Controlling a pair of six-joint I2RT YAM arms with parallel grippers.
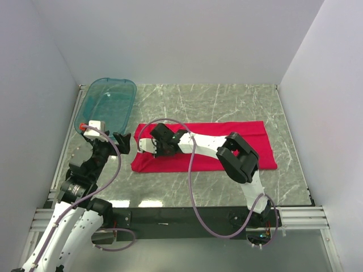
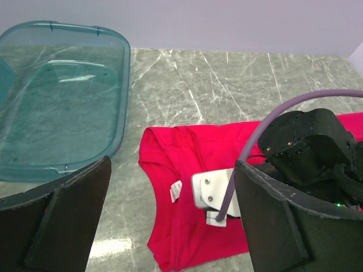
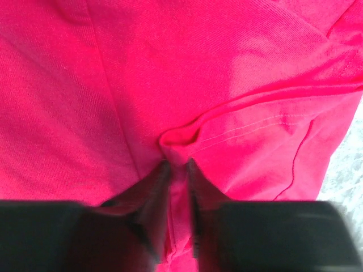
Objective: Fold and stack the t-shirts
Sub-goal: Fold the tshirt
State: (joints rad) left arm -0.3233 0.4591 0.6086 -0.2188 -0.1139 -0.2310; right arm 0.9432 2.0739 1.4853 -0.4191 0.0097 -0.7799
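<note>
Down at the right claw [image 3: 177,164], the two fingers stand almost together with a raised ridge of red cloth caught between their tips. I take that as a pinch on the shirt [image 1: 210,128], though the wrist view cannot show how firm it is. Cloth fills most of that view, with a stitched hem running off to the right of the tips.

From above, this pinch sits near the shirt's left end, a little in from the edge. The right arm reaches there from its base, lying slantwise over the cloth.

The shirt lies flat as a long band in the middle of the worktop [image 1: 227,96]. Its long axis runs left to right, parallel to the near edge, so nearly all of its length lies to the right of the pinch. A small white tag [image 2: 176,191] shows near the left end.

The left claw [image 2: 173,164] is spread wide and holds nothing. It hangs just off the shirt's left end, so it is the nearer one to that edge. Any fold from here probably carries the left end rightward along the band.

Beyond the left claw, the tub [image 1: 108,105] lies in the far left corner, apart from the shirt.
</note>
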